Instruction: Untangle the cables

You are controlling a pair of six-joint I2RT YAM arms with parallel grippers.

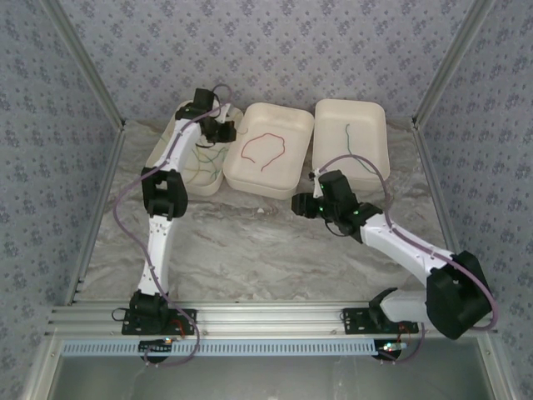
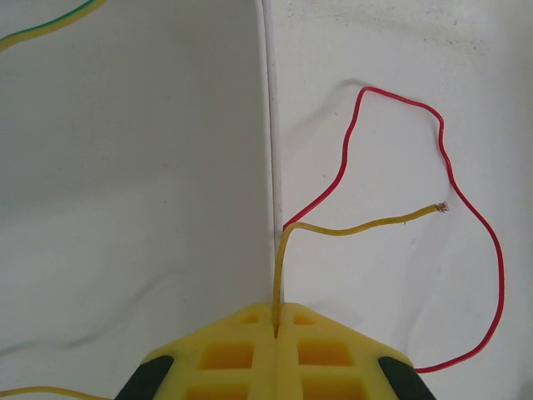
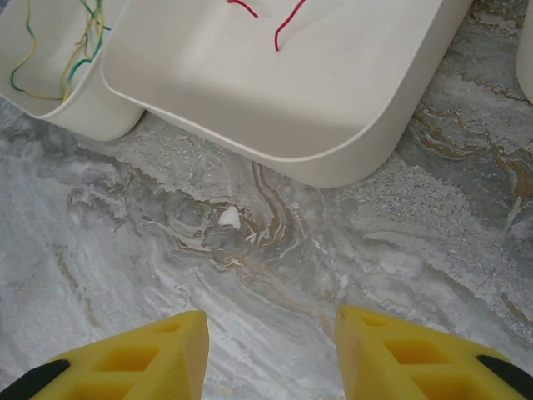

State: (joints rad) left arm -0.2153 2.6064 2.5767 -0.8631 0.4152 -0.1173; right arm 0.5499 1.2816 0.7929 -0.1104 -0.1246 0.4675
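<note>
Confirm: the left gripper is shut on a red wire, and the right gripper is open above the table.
No: the left wrist view shows the left gripper shut on a yellow wire, not red. The right gripper is open above the table.

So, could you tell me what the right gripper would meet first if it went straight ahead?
Probably the bare table, just short of the middle tray, though depth is unclear.

Bright, even, diffuse light; soft faint shadows; wrist views slightly soft.
</note>
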